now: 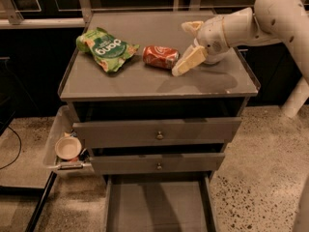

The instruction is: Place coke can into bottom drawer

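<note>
The coke can lies on its side on the grey cabinet top, near the middle. My gripper hangs just right of the can, its cream fingers spread open, the lower one almost touching the can's right end. It holds nothing. The bottom drawer is pulled out at the foot of the cabinet, a shallow grey tray with a bare floor.
A green snack bag lies on the top, left of the can. Two upper drawer fronts with brass knobs are slightly ajar. A side tray on the cabinet's left holds a small bowl. Speckled floor lies to the right.
</note>
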